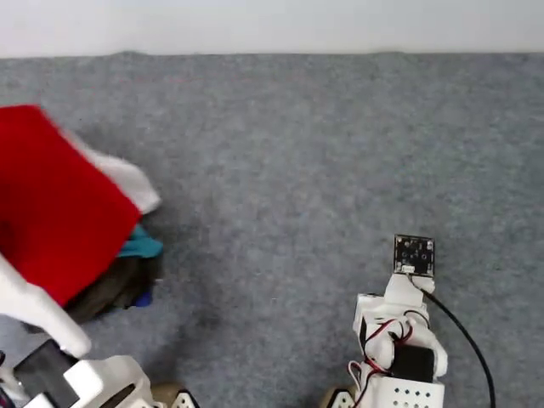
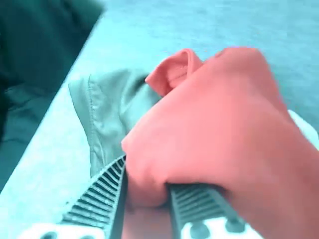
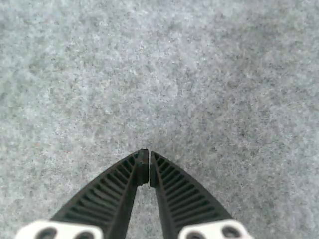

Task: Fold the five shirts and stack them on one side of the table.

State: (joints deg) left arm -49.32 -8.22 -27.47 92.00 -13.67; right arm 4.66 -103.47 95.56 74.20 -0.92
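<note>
Left gripper (image 2: pixel 146 181) fingers clenched on red shirt (image 1: pixel 59 204), over pile (image 1: pixel 127 280) at counter (image 1: pixel 297 153) left edge. Right gripper (image 3: pixel 149 162) fingers pinched together, empty, above bare counter. Shirt likely light, limp, drapes; best held at hem or corner, not bunched middle.

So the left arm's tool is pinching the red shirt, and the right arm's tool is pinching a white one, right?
Not quite. The left tool does pinch the red shirt, but the right tool holds no shirt: the right wrist view shows it shut on nothing above the bare grey table.
</note>
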